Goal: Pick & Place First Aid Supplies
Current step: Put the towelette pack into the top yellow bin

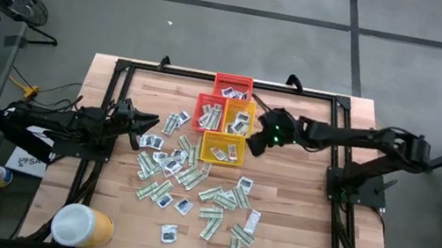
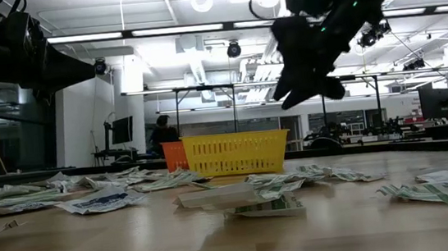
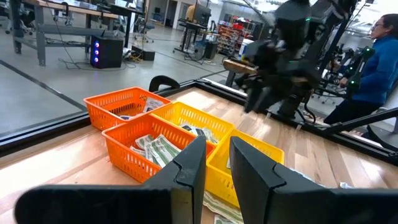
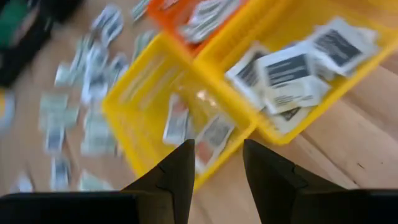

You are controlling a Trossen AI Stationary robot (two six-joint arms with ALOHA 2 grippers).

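Wooden surface, framed by dark rails. Yellow tub with white lid at a near corner. Cluster of red, orange and yellow baskets at the far middle, packets inside. First aid supplies scattered loose across the surface centre. Right tool just right of the yellow baskets, fingers apart, empty. Left tool over the packets, fingers slightly apart, nothing between.

packets beyond the yellow basket motion-blurred
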